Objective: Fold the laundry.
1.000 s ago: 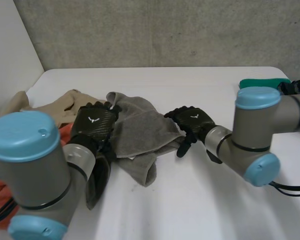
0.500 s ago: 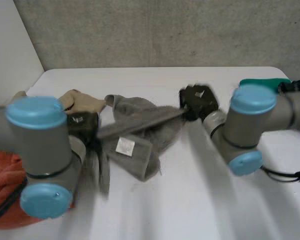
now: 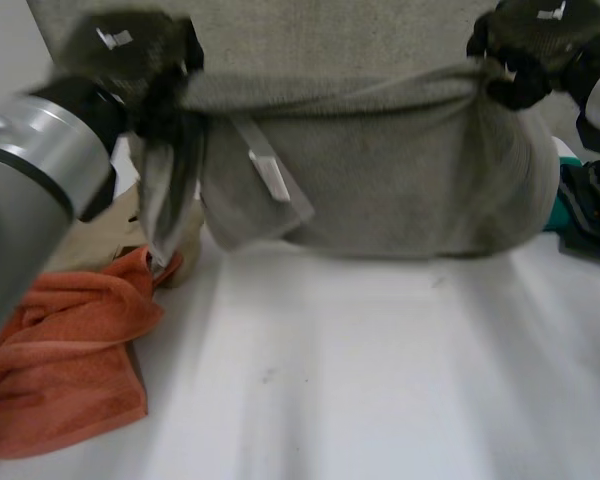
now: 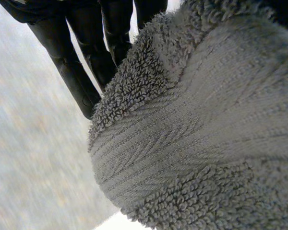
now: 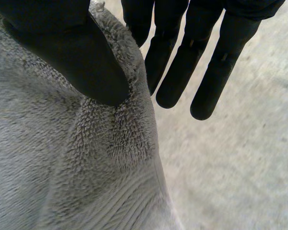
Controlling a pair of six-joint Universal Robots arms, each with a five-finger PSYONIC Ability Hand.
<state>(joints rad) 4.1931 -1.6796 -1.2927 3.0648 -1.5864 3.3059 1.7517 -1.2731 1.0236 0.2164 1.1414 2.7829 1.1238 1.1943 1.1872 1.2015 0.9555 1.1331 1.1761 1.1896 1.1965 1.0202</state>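
Left hand point(image 3: 130, 48) and right hand point(image 3: 532, 38) pinch top corners of the towel point(image 3: 380, 180), the left seemingly so, hanging it open for folding.

Head view: from behind, looking down; wrist views: very close; all share grey towel point(image 3: 380, 190).

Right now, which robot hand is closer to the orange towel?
Left. The left robot hand grips one end of the grey towel, above the orange towel; the right robot hand grips the other end, farther away.
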